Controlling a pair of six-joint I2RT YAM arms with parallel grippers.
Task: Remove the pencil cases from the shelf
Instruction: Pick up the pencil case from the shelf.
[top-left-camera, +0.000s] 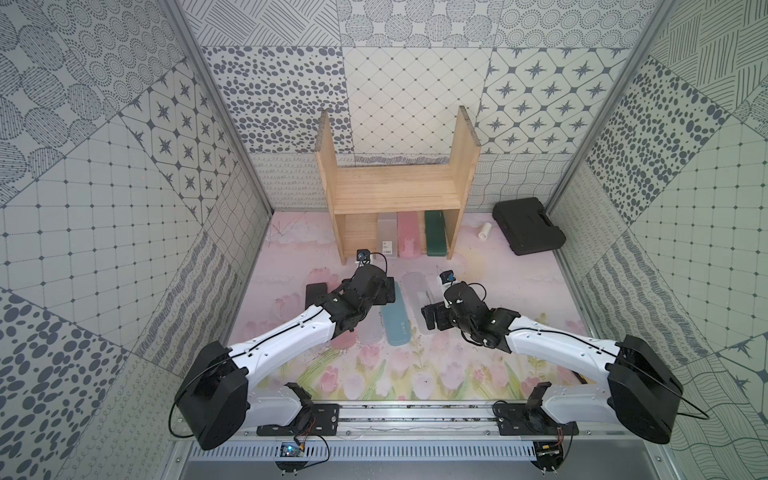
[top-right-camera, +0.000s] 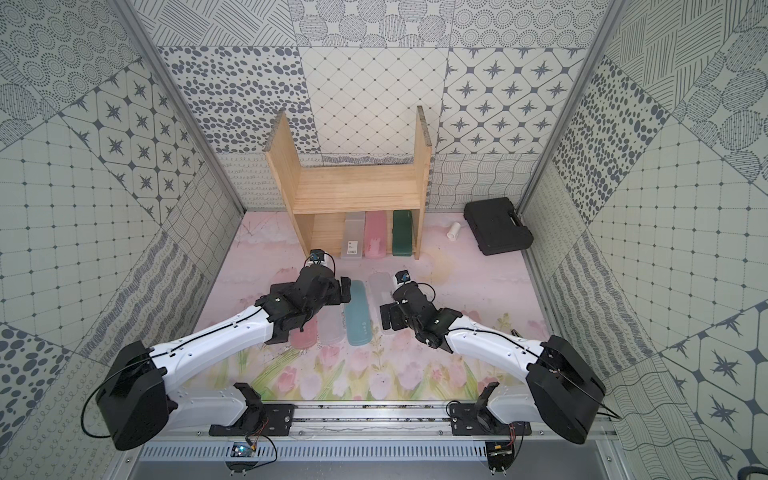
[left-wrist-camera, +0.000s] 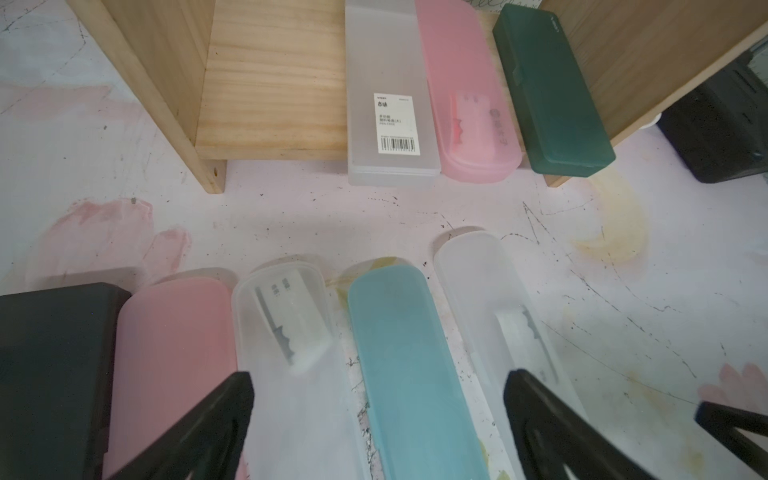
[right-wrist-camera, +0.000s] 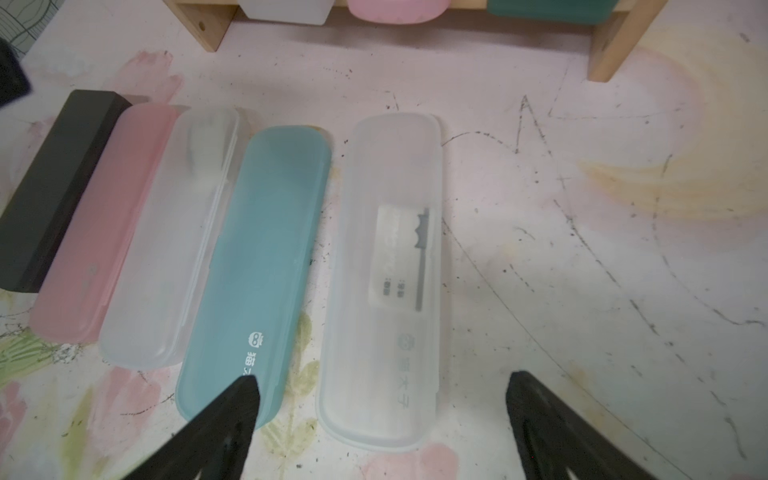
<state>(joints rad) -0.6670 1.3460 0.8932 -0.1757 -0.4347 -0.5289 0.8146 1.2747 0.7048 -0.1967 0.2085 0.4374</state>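
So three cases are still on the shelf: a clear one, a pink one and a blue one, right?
Almost. The third is a dark green case, not blue. The clear case and pink case on the shelf are right. The left wrist view shows it.

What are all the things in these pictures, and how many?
shelf: one, light wood, at the table's back
cases on the shelf: three, labelled clear case, pink case, dark green case, side by side on its bottom board
cases on the table: five, black case, second pink case, clear case, blue case, second clear case, in a row before the shelf
tool case: one, black, on the robot's right of the shelf
cylinder: one, white, between shelf and tool case
table: one, pink flowered top, under everything
left gripper: one, black, open, above the row
right gripper: one, black, open, above the second clear case
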